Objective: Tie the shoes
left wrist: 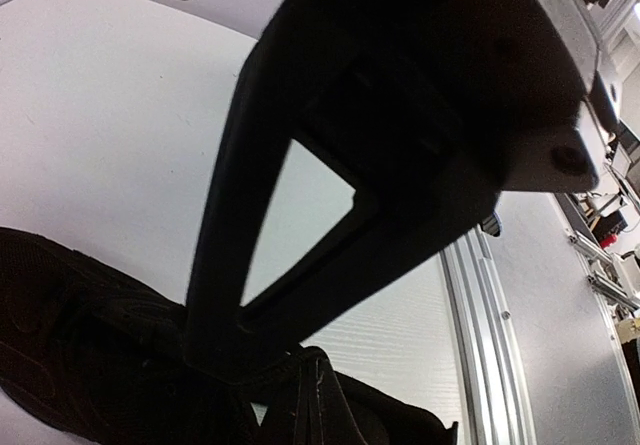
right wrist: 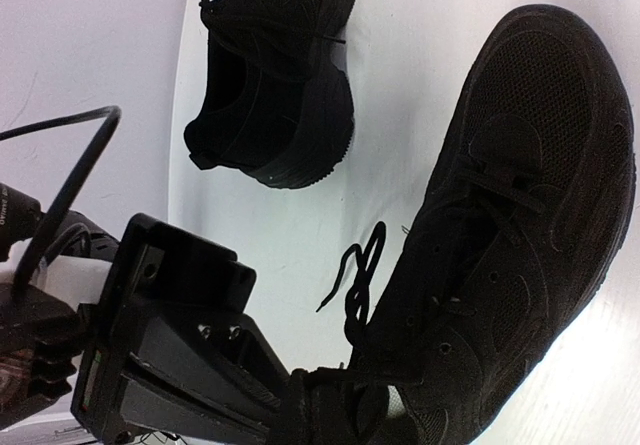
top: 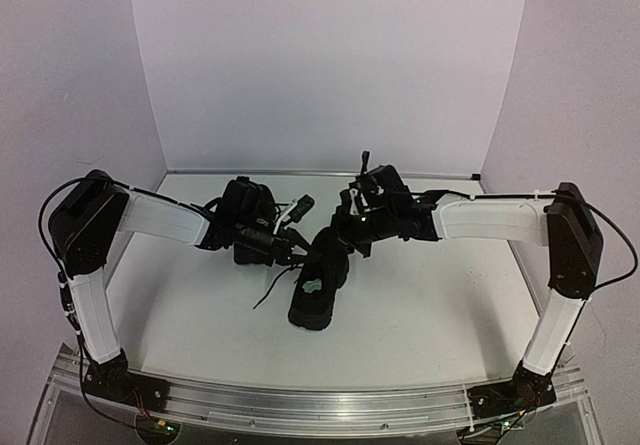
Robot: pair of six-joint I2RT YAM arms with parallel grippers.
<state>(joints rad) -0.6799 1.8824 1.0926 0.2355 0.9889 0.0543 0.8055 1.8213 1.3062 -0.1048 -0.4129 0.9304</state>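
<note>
The near shoe [top: 318, 290] is black and lies in the middle of the table, with a pale patch inside. Its laces are loose. In the right wrist view this shoe [right wrist: 520, 225] fills the right side, and a loose lace loop [right wrist: 360, 270] lies on the table beside it. The other shoe [top: 243, 205] stands at the back left and also shows in the right wrist view [right wrist: 275, 75]. My left gripper [top: 296, 249] is at the near shoe's heel end; in its own view the left gripper [left wrist: 235, 360] is shut on a lace there. My right gripper [top: 340, 237] is opposite it; in its own view the right gripper [right wrist: 310, 390] holds a taut lace strand.
The white table [top: 440, 305] has white walls behind and on both sides. An aluminium rail [top: 320, 405] runs along the near edge and also shows in the left wrist view [left wrist: 480, 345]. Both arms reach inward and meet over the near shoe.
</note>
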